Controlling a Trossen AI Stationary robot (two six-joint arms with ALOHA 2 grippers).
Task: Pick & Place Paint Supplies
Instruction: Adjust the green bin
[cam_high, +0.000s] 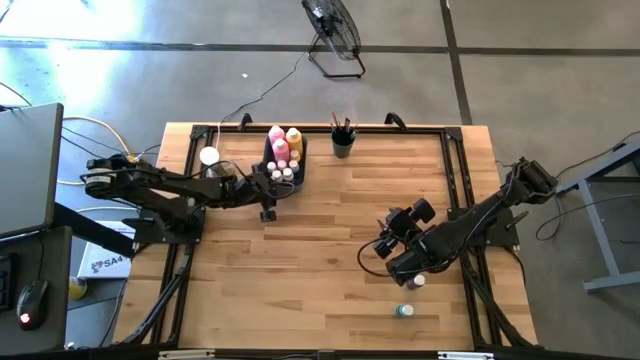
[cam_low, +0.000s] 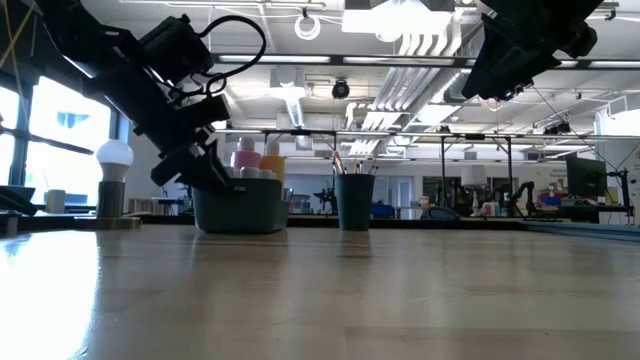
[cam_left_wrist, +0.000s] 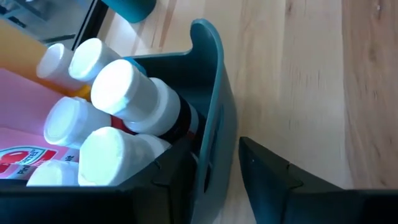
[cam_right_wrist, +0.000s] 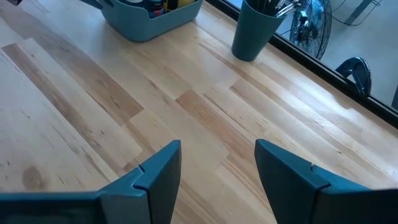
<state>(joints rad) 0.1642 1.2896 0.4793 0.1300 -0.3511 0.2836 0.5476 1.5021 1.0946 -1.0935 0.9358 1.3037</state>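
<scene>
Faintly, pink bottle (cam_left_wrist: 25, 155) label: red print, illegible.

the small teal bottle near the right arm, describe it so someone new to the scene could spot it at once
On the wooden table, look to the near right corner, just past the right arm's hand. A small teal bottle with a white cap stands there on bare wood. Every other paint bottle, but for one beside the right arm's hand, is packed into the dark bin at the far edge, so this one stands out by being the one closer to the near edge.

Pink (cam_high: 277, 139) and yellow (cam_high: 294, 138) squeeze bottles upright in bin with white-capped paint bottles (cam_left_wrist: 134, 99), two small bottles (cam_high: 403, 311) on table
</scene>
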